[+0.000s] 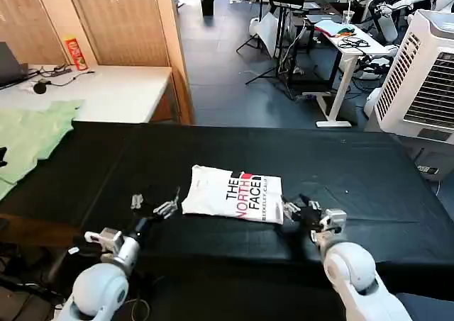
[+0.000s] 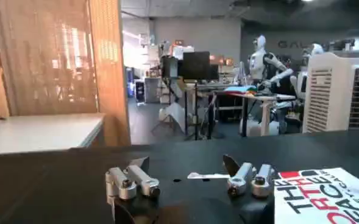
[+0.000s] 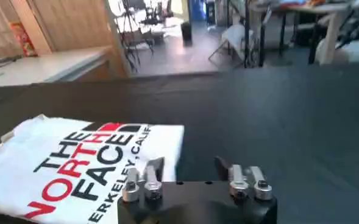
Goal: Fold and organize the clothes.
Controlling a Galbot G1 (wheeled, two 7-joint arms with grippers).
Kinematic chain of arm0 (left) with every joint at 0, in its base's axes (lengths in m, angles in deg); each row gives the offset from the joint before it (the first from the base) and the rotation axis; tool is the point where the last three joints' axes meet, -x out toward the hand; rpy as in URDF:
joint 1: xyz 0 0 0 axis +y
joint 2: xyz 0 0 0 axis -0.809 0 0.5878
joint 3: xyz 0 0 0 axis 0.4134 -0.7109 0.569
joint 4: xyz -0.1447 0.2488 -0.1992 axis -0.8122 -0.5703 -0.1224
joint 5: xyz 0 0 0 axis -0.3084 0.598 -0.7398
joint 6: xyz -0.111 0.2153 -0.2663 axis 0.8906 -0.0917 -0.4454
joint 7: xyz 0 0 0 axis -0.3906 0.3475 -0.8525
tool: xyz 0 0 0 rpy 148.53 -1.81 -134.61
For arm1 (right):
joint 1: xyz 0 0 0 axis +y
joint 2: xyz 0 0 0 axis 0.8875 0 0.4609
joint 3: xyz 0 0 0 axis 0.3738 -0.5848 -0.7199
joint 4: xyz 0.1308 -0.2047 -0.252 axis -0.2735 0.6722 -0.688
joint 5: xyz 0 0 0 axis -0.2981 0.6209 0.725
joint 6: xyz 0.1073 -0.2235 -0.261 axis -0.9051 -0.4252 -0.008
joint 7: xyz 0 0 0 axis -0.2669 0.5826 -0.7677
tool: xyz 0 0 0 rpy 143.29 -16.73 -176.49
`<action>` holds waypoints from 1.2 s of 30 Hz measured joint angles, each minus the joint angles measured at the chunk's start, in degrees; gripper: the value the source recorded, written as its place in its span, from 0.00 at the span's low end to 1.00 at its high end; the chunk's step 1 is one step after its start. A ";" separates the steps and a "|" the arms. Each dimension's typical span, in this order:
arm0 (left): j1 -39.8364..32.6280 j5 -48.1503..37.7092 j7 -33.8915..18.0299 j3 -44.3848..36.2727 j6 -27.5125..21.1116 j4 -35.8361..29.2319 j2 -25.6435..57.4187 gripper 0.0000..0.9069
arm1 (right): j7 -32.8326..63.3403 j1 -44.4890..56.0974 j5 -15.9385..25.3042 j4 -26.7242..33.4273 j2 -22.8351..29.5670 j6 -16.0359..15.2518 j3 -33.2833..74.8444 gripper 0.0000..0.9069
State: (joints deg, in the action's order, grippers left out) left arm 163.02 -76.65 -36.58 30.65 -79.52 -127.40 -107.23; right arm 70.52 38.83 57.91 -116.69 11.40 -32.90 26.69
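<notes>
The black table [image 1: 369,165] runs across the head view, and a second, white table [image 1: 113,91] stands behind it at 11 o'clock with a red snack tube [image 1: 74,53] on it. A pale green garment [image 1: 32,133] lies spread at the black table's 9 o'clock end, well apart from the work.

The T-shirt [image 1: 230,193] lies near the table's middle, toward the robot's edge, already folded into a compact rectangle with the black-and-red print facing up. Its long axis runs 9 to 3 o'clock, straight between the 2 arms.

The left gripper [image 1: 154,205] hovers above the table beside the shirt's 9 o'clock end, fingers spread, holding nothing; in the left wrist view the shirt's printed edge [image 2: 325,195] lies just beside 1 fingertip. The right gripper [image 1: 306,211] sits at the 3 o'clock end, also spread and empty, with the shirt's short edge [image 3: 88,161] just beside it in the right wrist view.

Both grippers look about equally near. From the shirt, each gripper is off 1 short end, so a further fold or a lift would probably start with both closing inward along the long axis.

No bin, basket or box is visible on the black table.
</notes>
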 joint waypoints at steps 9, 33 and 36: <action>3.92 -0.16 -4.50 0.25 -1.93 -2.98 0.61 0.97 | 0.73 12.52 10.42 -5.51 -1.92 12.92 3.13 0.97; 25.90 -6.87 -10.55 9.49 -8.19 -17.05 0.96 0.97 | 5.91 42.13 10.92 -20.48 -0.87 18.92 9.87 0.97; 25.95 -8.10 -11.00 9.69 -9.75 -17.58 1.20 0.97 | 5.98 42.60 10.87 -21.10 -0.71 18.41 9.68 0.97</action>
State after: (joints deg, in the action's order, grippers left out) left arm 188.97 -84.75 -47.58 40.34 -89.27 -144.98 -106.03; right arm 76.50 81.43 68.78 -137.79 10.69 -14.49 36.37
